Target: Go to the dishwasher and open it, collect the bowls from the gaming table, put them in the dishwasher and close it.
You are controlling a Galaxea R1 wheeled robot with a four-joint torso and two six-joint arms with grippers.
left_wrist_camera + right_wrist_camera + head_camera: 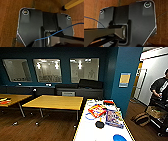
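The gaming table [85, 133] with its white top and yellow rim runs from the lower middle of the head view toward the back. A bright blue bowl [119, 138] sits on its near end by the picture's lower edge. A smaller black bowl [99, 124] rests a little farther along the table. Flat colourful game boxes [97, 110] lie beyond the bowls. The dishwasher is out of view. Both wrist views look down over the robot's dark plate at a brown wooden floor [8, 18].
Two yellow-wood tables [55, 102] stand left of the gaming table on a dark wood floor. A blue pillar [125, 79] rises at the right. A person [160, 88] stands at the far right beside a cart, with a bag [141, 119] on the floor. A yellow table edge [73, 4] shows in the upper right corner of the left wrist view.
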